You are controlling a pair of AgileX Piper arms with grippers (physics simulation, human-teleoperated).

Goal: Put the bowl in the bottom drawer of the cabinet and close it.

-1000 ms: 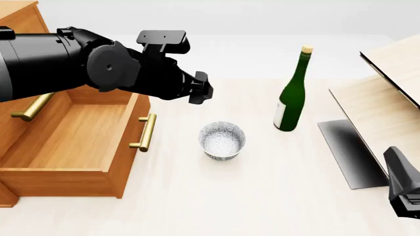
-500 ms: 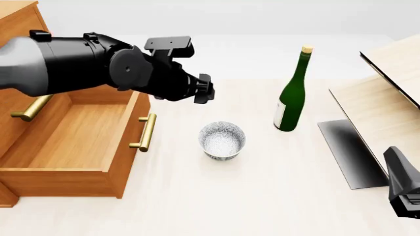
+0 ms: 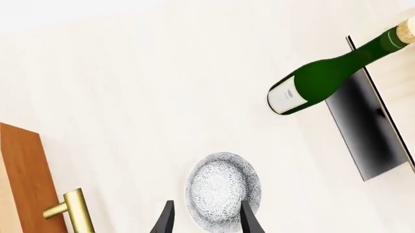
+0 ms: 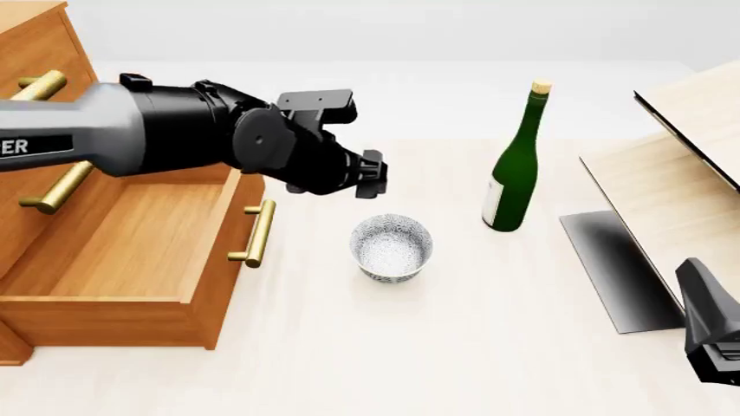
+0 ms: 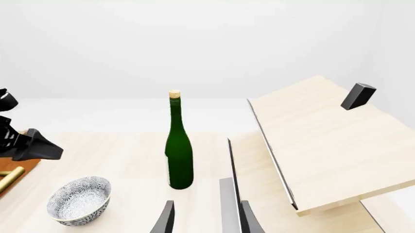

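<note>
Front view, left gripper [image 4: 373, 176]: hangs above the table [image 4: 486, 329], just beyond the bowl [image 4: 392, 248]; jaw gap unclear here.
Front view, bowl: upright on the table, just beside the pulled-out bottom drawer [image 4: 127, 251] of the cabinet [image 4: 35, 43].
Front view, wine bottle [image 4: 516, 165]: upright, toward the table's right edge.
Left wrist view, left gripper [image 3: 205, 218]: fingers spread, holding nothing, the bowl [image 3: 223, 189] between them below.
Right wrist view, right gripper [image 5: 206, 218]: fingers parted, empty; bowl [image 5: 79, 200] well apart.

Simulated tabletop scene, blank white surround; pale table [image 4: 463, 347], wooden cabinet [image 4: 35, 52], bottle [image 4: 515, 169]
</note>
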